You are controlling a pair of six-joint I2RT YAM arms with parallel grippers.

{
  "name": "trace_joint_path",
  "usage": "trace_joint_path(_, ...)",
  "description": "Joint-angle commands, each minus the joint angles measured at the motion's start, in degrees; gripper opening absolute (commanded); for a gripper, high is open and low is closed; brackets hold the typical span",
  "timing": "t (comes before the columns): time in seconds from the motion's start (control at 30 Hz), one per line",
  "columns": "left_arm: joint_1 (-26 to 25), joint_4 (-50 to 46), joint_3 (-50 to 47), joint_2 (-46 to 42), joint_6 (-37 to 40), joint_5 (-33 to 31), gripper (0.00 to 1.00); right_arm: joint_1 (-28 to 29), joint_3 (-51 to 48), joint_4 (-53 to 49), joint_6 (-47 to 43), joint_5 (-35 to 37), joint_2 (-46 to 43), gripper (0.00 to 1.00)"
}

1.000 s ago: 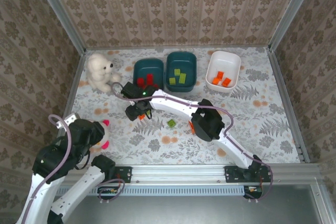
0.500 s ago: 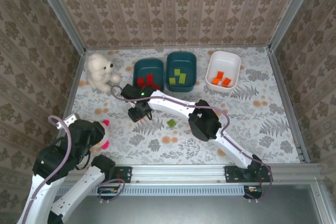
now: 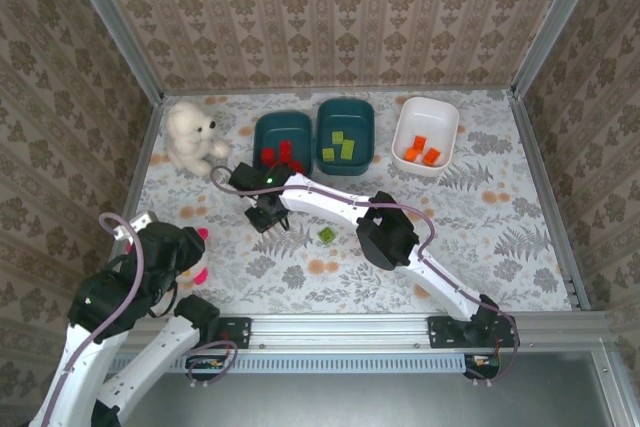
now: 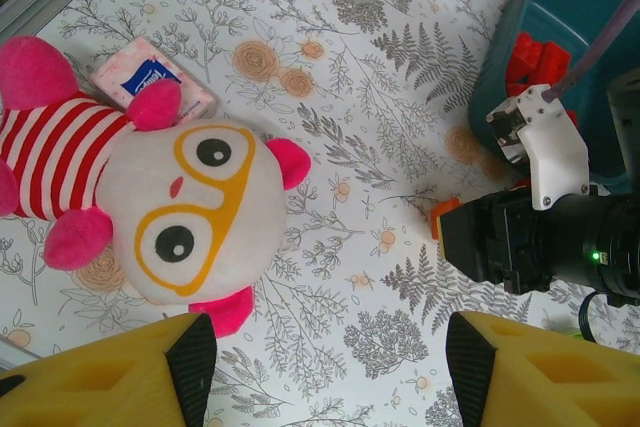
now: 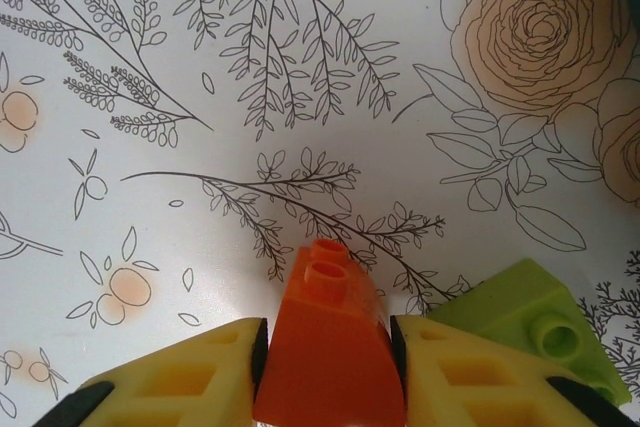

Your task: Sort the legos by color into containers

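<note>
Orange brick (image 5: 328,347) sits clenched between the 2 fingers (image 5: 180,372) of our right end effector (image 5: 328,372), low over the worktop (image 5: 150,67), studs pointing away from the wrist, a green brick (image 5: 525,322) just beside it. We judge the carry runs right and back to the white tub (image 3: 443,110), well apart, where other orange pieces (image 3: 421,152) lie; our left end effector (image 4: 330,377) gapes empty near the plush doll (image 4: 190,217), farther off.

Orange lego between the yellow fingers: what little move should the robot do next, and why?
Probably lift it straight up. The right gripper is shut on the orange lego, with a green lego close beside it. Lifting straight should avoid bumping that one on the way to the white tub of orange bricks.
</note>
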Motion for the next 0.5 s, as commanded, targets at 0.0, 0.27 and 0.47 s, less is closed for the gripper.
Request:
trace_joint_path(0.0,0.3,1.7,-0.8,0.9,2.4,1.5,0.66,0.3,1.7,-1.4,1.2,1.1,-1.1,0.32)
trace_joint_path(0.27,0.2,14.0,-5.0,6.5,8.4,12.3,0.65,-3.1,-5.9,2.0,4.8,7.2,-19.6,0.29)
trace_joint_path(0.47,-0.4,27.9,-6.5,16.5,12.4,20.8,0.65,-18.1,-24.8,7.9,9.2,7.9,-37.7,0.28)
